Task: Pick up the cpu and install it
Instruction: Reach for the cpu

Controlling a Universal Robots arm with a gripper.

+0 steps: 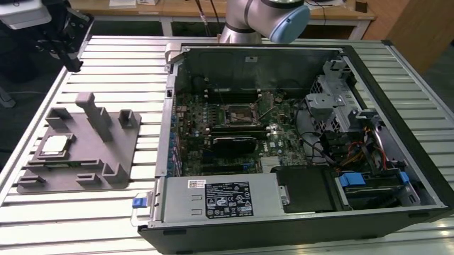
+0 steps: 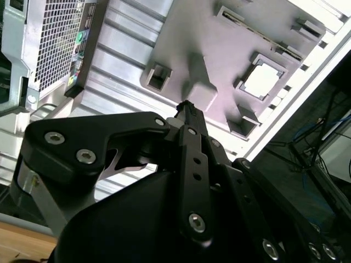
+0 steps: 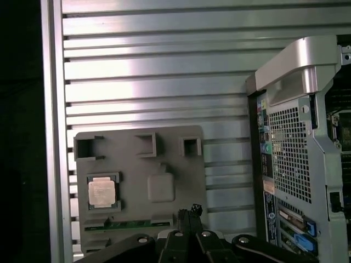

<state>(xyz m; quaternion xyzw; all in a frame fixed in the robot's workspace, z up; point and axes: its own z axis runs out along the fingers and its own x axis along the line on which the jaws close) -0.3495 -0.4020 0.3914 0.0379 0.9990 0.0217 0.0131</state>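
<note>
Hovering with the claw (image 1: pixel 71 61) closed on nothing, near the grey holder (image 1: pixel 78 159) but clear of it. Finding the chip (image 1: pixel 55 146) flat in a square pocket of that holder, at the exterior view's left, well apart from the open computer case (image 1: pixel 284 234). Judging it light, thin, stiff, slick on its metal top and easily damaged underneath. Best pinched by two opposite edges, level and gently.

1. Black label (image 1: pixel 227 199) with white print on the power supply (image 1: pixel 177 204): we can read no word.
2. White sticker (image 1: pixel 195 184) beside it: print too small for us.
3. Small white sticker (image 1: pixel 250 59) on the case wall (image 1: pixel 291 66): unreadable.
4. cpu (image 3: pixel 102 192) top: faint marks, none legible.
</note>
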